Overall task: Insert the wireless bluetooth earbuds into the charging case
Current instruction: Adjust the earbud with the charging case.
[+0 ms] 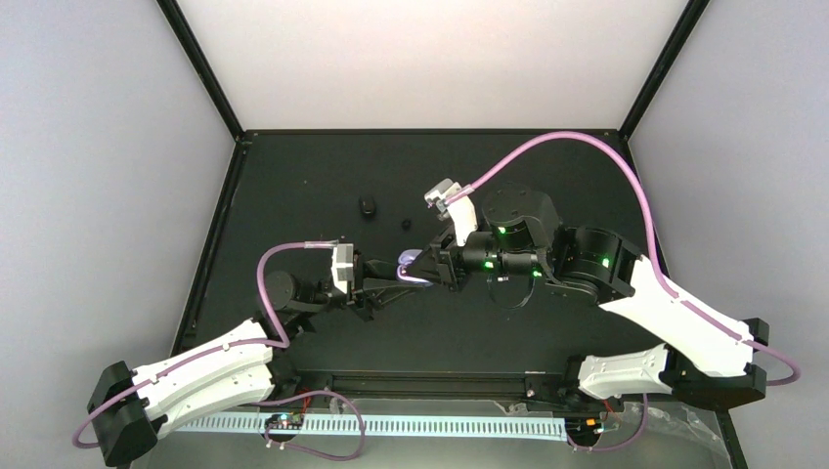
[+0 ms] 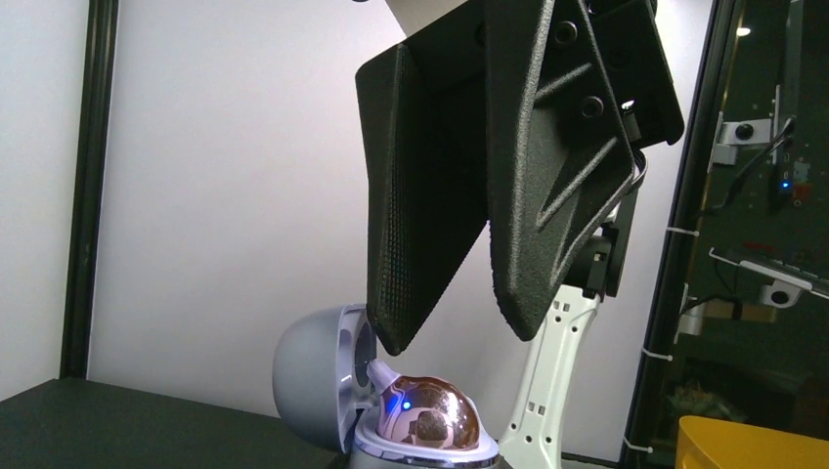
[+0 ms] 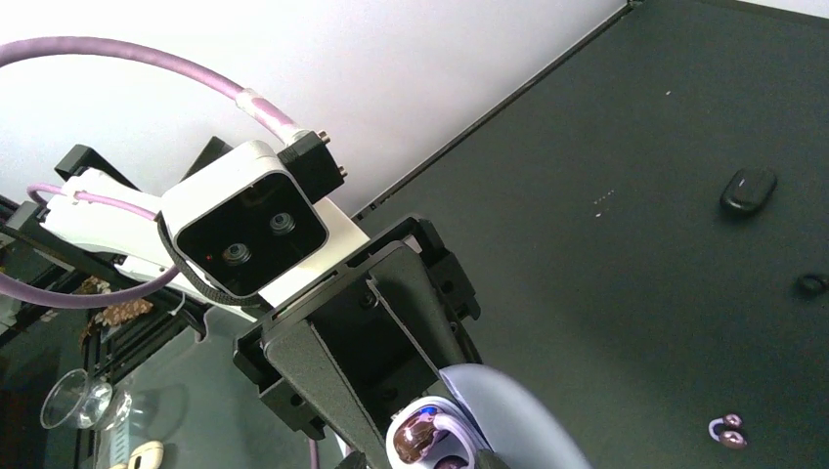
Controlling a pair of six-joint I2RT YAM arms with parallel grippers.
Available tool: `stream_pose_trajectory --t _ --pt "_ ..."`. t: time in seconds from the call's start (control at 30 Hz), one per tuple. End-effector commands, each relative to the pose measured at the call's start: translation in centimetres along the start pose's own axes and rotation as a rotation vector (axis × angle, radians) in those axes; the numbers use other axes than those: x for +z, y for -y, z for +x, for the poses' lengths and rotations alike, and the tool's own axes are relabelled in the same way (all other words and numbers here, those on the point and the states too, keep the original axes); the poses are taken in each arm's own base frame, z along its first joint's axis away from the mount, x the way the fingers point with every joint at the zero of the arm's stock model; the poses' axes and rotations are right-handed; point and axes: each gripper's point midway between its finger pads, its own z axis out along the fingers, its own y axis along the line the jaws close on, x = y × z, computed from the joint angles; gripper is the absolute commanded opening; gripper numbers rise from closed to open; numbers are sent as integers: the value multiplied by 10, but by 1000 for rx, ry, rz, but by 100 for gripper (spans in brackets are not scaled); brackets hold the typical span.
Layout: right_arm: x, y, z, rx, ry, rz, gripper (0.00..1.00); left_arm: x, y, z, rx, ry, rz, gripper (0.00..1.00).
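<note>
Item: charging case (image 2: 308,376), pale lavender, pebble-shaped, lid swung back. It is held over the middle of the table (image 1: 293,186) by the left gripper (image 1: 391,280), whose fingers are pressed tight on its base, presumably to keep the mouth facing up and steady while the other arm works. Contents: a glossy pink-mirrored dome (image 2: 430,415) with a small blue light beside it; I cannot tell whether this is a seated bud or part of the case. Item: right gripper (image 2: 455,340), hanging point-down directly over the open case, one fingertip just at the inner edge of the lid. The tips stand slightly apart, and no bud is nipped between them. The placement reads as a stance for pressing something in. Item: purple-and-white earbud (image 3: 728,428), loose on the table, apart from the held case, not yet housed. Item: black earbud (image 1: 406,224), loose farther back, near a black case (image 1: 368,206); neither gripper is near them. Judgement: insertion is in hand, with at least two buds outside any case.
</note>
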Motion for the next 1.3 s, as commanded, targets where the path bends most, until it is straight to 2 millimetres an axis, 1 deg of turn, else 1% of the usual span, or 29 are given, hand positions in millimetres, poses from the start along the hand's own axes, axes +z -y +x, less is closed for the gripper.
stream_pose_trajectory --t 0.0,0.4,0.63,0.83,1.03,1.27 --pt "8 7 -1 -7 8 36 29 6 9 -21 33 44 34 2" --pt "12 16 4 -2 -9 85 32 9 7 -24 36 42 22 1" --pt "11 26 7 -4 -19 134 35 9 4 -23 37 37 8 2" --pt "9 31 9 -5 -24 167 36 10 2 -22 38 32 -5 2" --pt "15 25 12 -5 -43 129 36 12 2 -22 38 31 5 1" --pt "15 18 5 -5 -21 95 36 13 2 -20 34 24 11 1"
